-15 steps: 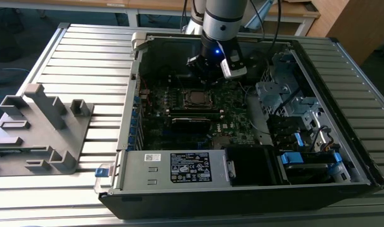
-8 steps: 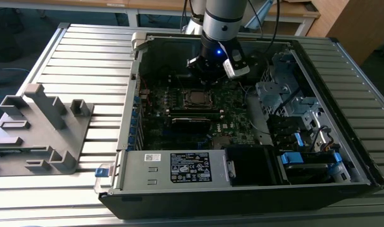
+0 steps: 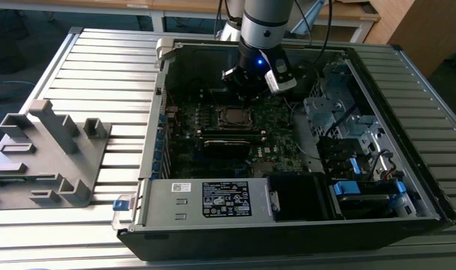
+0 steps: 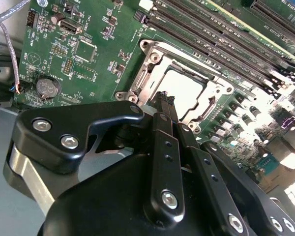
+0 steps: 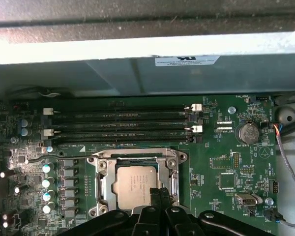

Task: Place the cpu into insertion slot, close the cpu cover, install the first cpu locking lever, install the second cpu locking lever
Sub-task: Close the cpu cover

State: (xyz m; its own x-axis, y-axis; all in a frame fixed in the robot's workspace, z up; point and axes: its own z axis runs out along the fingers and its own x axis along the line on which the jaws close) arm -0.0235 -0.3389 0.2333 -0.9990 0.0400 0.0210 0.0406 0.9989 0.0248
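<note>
First wrist view: we see cpu [image 5: 137,183] seated, cover [image 5: 104,181] apparently down; pincer [image 5: 160,191] pressed together, tip at cover edge, probably to push.

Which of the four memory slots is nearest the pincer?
The slot running alongside the cpu cover, where the pincer is; the other three lie beyond it, toward the case wall.

Legible text: "BATTERY" beside the coin cell; white label [image 3: 226,199] on the grey metal box [image 3: 164,211], print illegible.
</note>
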